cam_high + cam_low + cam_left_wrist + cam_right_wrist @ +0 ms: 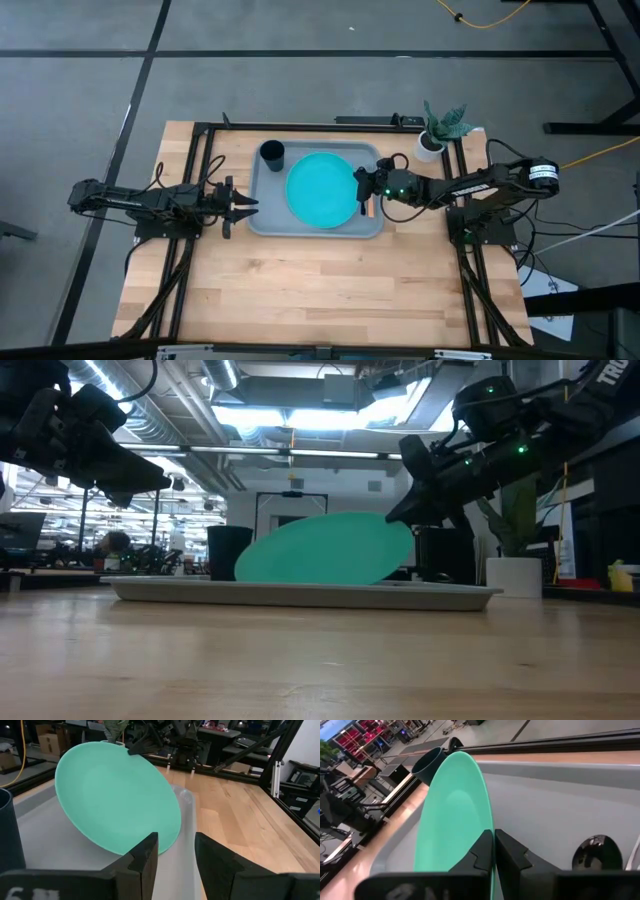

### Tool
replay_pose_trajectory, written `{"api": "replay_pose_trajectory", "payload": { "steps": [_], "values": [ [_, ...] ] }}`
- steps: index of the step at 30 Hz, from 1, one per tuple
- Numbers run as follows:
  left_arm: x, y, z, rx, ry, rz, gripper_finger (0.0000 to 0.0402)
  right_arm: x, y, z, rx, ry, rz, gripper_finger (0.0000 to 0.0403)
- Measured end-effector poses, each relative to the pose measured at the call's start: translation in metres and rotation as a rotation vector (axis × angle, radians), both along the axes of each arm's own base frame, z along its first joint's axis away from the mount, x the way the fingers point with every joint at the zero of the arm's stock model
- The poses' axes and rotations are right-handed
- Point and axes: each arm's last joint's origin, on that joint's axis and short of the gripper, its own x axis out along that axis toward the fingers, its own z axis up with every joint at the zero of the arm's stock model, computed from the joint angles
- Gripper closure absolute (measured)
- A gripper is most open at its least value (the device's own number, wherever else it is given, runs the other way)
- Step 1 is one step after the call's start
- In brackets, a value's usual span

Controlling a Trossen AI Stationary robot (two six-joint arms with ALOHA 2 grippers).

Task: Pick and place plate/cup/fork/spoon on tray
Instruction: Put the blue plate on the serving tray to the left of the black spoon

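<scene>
The teal plate (322,190) stands tilted in the grey-blue tray (262,218). Its left edge (247,574) rests on the tray floor and its right edge is raised. My right gripper (362,181) is shut on that raised edge. The dark cup (272,153) stands upright in the tray's far left corner. The spoon's dark bowl (596,852) lies on the tray floor beside my right gripper. My left gripper (248,206) is open and empty, level at the tray's left rim, pointing at the plate. The fork does not show clearly. My right gripper pinches the plate's right rim (489,822) between its two fingers, one on the upper face and one on the underside. The fingers come from the table's right, slanting down. The plate is tilted, with its right edge lifted and its left edge on the tray.
A white pot with a green plant (432,143) stands off the tray's far right corner. Bare wooden tabletop (320,290) lies in front of the tray. Black frame rails (200,160) run along the table's sides.
</scene>
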Motion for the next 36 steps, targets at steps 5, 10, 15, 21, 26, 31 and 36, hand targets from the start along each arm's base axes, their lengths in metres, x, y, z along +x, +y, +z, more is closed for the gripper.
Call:
{"api": "replay_pose_trajectory", "payload": {
  "steps": [5,10,15,21,26,31,36],
  "values": [
    [0.0,0.0,0.0,0.0,0.0,0.0,0.028,0.0,0.0,0.0,-0.002,-0.002,0.004,0.0386],
    [0.0,0.0,0.0,0.0,0.0,0.0,0.028,-0.001,-0.004,0.0,0.001,0.0,-0.009,0.0386],
    [0.0,0.0,0.0,0.0,0.0,0.0,0.028,0.002,-0.006,-0.008,0.08,-0.025,-0.044,0.0386],
    [0.0,0.0,0.0,0.0,0.0,0.0,0.028,0.008,-0.012,-0.011,0.151,-0.061,-0.098,0.0386],
    [0.0,0.0,0.0,0.0,0.0,-0.001,0.028,0.011,-0.018,-0.017,0.241,-0.08,-0.111,0.0386],
    [0.0,0.0,0.0,0.0,0.0,0.0,0.028,0.012,-0.02,-0.024,0.306,-0.082,-0.127,0.0386],
    [0.0,0.0,0.0,0.0,0.0,0.0,0.028,0.012,-0.02,-0.024,0.313,-0.086,-0.131,0.0384]
  ]
}}
